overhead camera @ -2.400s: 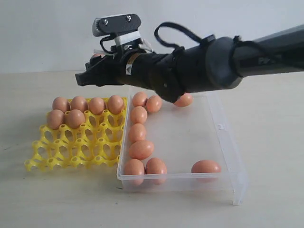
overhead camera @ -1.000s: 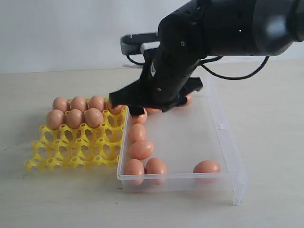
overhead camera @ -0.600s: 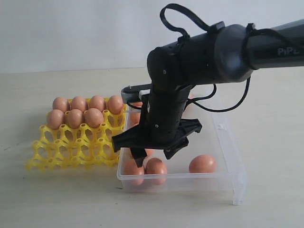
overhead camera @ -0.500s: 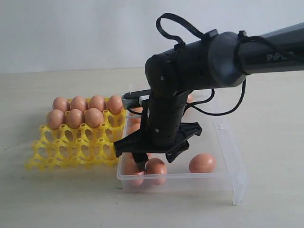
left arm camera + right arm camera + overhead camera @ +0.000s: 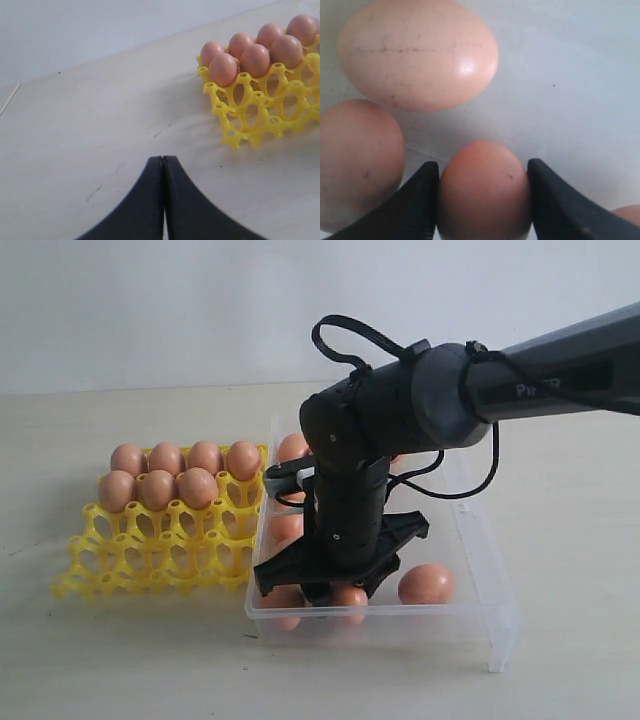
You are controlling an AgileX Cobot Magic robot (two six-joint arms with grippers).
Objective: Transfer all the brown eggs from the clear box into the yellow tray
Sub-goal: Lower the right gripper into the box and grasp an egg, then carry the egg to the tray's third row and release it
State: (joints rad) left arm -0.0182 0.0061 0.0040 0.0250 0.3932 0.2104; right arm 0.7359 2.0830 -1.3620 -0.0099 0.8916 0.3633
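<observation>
- Right gripper: points straight down into the near left corner of the large, shallow, transparent plastic box, at the end of a black arm.
- Right claw state: the two black fingers stand part-way open, one against each side of a single smooth orange-brown oval egg, the gripped egg. Whether that egg is off the box floor cannot be told.
- Two more brown eggs lie on the box floor just beside the gripped egg.
- Another loose egg lies near the box's near wall, to the right of the gripper. Further eggs line the left wall, partly hidden by the arm.
- Bright yellow plastic lattice egg tray: lies on the pale tabletop, just beside the box's left wall. It holds seven eggs, four in the far row and three in the next.
- Left gripper: fingers closed tip to tip, holding nothing, above bare tabletop, apart from the tray.
</observation>
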